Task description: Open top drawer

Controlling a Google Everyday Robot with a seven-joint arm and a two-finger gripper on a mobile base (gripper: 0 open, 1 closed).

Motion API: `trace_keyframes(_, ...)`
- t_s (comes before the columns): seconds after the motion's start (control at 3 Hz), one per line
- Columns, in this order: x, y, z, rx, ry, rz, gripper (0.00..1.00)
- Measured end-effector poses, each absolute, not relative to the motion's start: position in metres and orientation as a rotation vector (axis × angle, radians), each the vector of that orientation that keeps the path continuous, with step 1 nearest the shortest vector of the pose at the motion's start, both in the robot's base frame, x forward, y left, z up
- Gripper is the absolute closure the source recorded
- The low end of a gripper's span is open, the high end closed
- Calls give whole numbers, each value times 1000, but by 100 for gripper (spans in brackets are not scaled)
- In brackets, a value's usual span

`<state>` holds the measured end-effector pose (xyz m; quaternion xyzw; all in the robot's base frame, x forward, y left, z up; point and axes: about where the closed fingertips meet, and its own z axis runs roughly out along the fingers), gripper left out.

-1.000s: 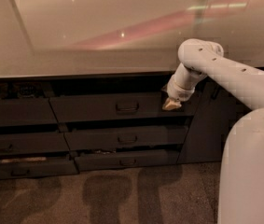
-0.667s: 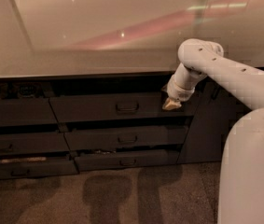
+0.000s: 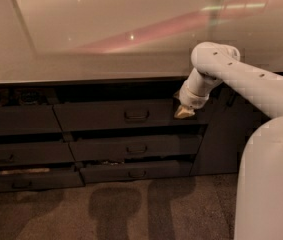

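the end effector (image 3: 184,112) hangs at the right end of the top drawer (image 3: 96,116) front; the loop handle (image 3: 136,115), long axis horizontal, lies leftward. i cannot tell its grip state.

The pale glossy countertop (image 3: 106,59) shows streaks of reflected light. Below, the brown carpet floor (image 3: 131,211) carries the drawer cabinet (image 3: 101,149) and the robot's white base (image 3: 271,184). The gripper (image 3: 183,113) hangs just under the countertop's front edge.

The scene is dim and warm, with a pinkish glare streak across the countertop (image 3: 106,39). Soft shadows lie on the floor (image 3: 121,206). The gripper (image 3: 183,113), at the right end of the top drawer (image 3: 96,116), catches pale light.
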<state>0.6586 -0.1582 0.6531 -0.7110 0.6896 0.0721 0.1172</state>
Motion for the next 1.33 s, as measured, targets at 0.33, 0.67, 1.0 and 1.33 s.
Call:
trace_keyframes(0.33,659,-160,658,-2083,2001,200,100)
trace_keyframes(0.67,660,-160,661,-2083,2001,200,100)
trace_keyframes(1.0,658,-160,670,-2085,1996,202,100)
trace_keyframes(1.33,656,-159,682,-2085,1996,202,100)
